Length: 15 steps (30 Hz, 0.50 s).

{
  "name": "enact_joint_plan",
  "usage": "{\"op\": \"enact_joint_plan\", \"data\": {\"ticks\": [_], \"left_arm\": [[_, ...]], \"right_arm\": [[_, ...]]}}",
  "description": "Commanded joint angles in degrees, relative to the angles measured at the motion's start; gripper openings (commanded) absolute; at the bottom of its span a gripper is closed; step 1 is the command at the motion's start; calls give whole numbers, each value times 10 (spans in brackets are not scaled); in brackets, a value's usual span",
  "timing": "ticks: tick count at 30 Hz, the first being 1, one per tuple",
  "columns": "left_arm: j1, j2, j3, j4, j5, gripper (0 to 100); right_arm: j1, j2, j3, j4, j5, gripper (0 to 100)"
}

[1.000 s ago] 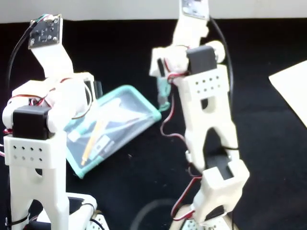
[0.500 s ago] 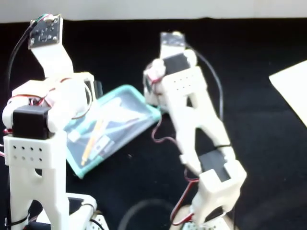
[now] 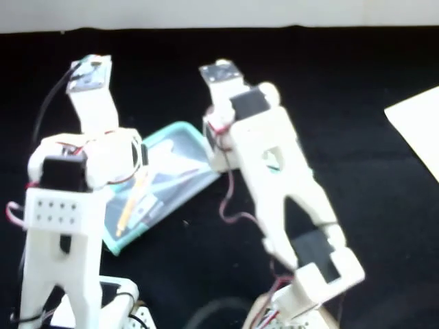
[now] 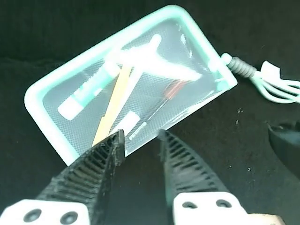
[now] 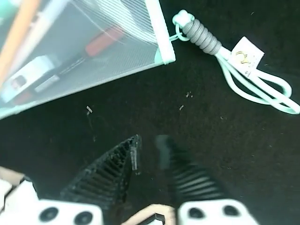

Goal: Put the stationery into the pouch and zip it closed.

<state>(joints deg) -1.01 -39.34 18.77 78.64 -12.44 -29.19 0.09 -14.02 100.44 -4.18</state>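
Note:
A clear mesh pouch (image 4: 140, 79) with a mint rim lies flat on the black table; it also appears as the pouch (image 3: 175, 161) between the two arms and the pouch (image 5: 79, 51). Inside it are a yellow pencil (image 4: 112, 105), a white-and-green tube (image 4: 89, 91), a red-and-black pen (image 4: 164, 96) and a small white eraser (image 4: 126, 124). Its grey zip pull (image 5: 201, 35) with a mint cord (image 5: 255, 84) trails from one corner. My left gripper (image 4: 139, 138) hovers open over the pouch's long edge. My right gripper (image 5: 149, 143) hangs open above bare cloth beside the zip corner, holding nothing.
A white sheet (image 3: 418, 127) lies at the table's right edge. The left arm (image 3: 68, 205) and the right arm (image 3: 274, 171) stand close on either side of the pouch. Red and black cables (image 3: 230, 205) hang from the right arm.
The right gripper has let go of the mint cord, and that arm has swung down and leftward. The left arm has shifted right. The pouch lies where it was.

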Motion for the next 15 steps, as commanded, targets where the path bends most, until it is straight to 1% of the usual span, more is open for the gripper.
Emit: {"op": "enact_joint_plan", "data": {"ticks": [1,4,8,11,15], "left_arm": [[0,-80,-5,-11,-5,50],[-3,-136,0,-5,-5,5],[-3,-189,32,13,-5,7],[-4,-239,60,22,-5,7],[-4,-346,114,19,-5,7]], "right_arm": [[7,-133,50,1,24,15],[7,-232,138,-26,35,15],[7,-380,292,-89,62,6],[7,-507,406,-136,66,6],[8,-675,518,-169,67,6]]}}
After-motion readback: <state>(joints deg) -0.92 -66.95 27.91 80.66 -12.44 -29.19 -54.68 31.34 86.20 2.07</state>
